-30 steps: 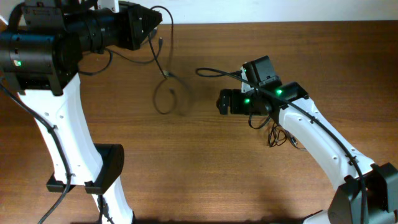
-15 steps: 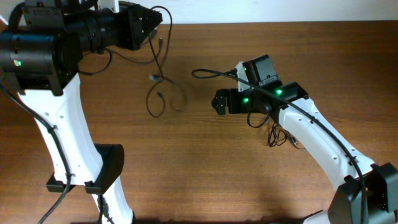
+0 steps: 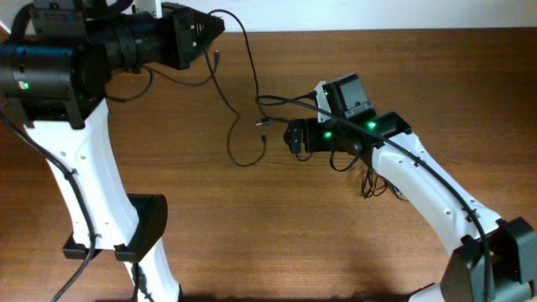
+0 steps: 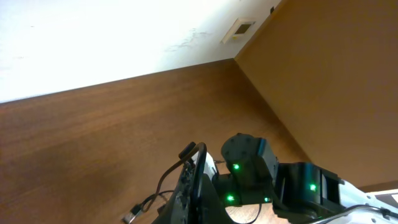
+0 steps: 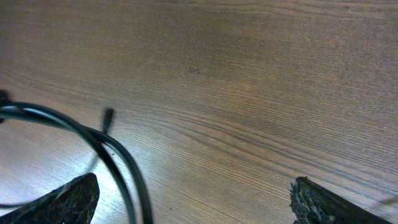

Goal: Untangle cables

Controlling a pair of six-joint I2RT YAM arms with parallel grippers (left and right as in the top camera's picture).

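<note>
Your left jaws are pinched shut on a cable (image 3: 232, 144), up at 11 o'clock. Your right jaws gape wide, holding nothing, just beside its loop. Nip one strand low, then pull gently. More cables (image 3: 376, 183) lie at 4 o'clock.

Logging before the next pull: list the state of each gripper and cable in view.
left gripper, shut on the long cable
right gripper, open, gripping nothing
long cable, hanging loose from the left gripper, lower end looped
cable bunch, tangled, lying on the table, untouched
</note>
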